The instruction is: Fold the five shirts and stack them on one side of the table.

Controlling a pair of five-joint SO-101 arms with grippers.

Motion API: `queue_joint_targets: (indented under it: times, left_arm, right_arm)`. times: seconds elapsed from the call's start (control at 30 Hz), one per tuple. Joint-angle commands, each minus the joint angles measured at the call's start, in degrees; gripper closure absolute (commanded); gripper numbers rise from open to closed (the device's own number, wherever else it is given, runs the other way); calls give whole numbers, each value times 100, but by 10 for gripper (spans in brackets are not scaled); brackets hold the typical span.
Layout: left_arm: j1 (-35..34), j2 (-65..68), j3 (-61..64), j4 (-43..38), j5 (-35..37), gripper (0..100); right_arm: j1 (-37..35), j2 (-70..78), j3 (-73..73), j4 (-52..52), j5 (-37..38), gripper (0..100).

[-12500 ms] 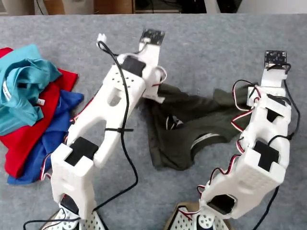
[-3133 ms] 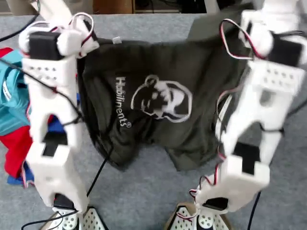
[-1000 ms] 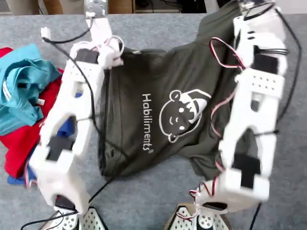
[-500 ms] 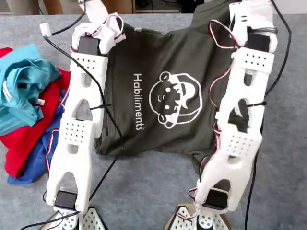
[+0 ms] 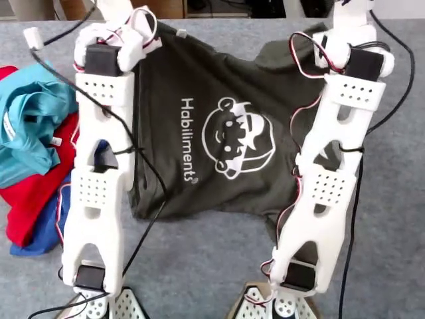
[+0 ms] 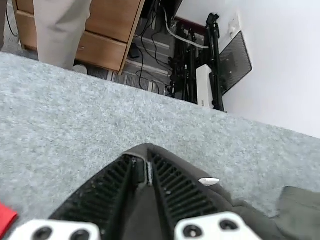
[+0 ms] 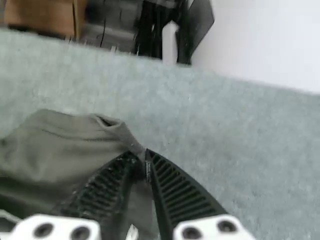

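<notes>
Still spreading the dark shirt point(image 5: 199, 179), print up, I keep left gripper point(image 6: 148, 172) and right gripper point(image 7: 146, 167) clamped on its far edge, held above the table.

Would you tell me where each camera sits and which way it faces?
High view: overhead, looking down on the dark shirt between left arm and right arm.
Left wrist view: wrist-mounted, facing a cabinet beyond the table; left end effector grips the shirt.
Right wrist view: wrist-mounted, facing a white wall; right end effector grips the shirt.
Shared: shirt, table.
</notes>
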State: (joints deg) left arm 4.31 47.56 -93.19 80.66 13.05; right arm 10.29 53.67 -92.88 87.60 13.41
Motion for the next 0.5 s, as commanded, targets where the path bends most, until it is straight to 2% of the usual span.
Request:
queue_joint_targets:
  times: [0.0, 0.13, 0.27, 0.47]
  left_arm:
    - [-88, -620, -255, 334, 35, 981]
    - [44, -778, -255, 1090, 35, 981]
    - [316, -787, -220, 2048, 26, 981]
    - [422, -822, 360, 2031, -448, 981]
  right_arm:
    - [84, -462, -268, 185, -62, 997]
    - [84, -954, -259, 782, -132, 997]
    - [75, -1349, -251, 1495, 343, 997]
    - [321, -1851, 259, 1495, 1152, 997]
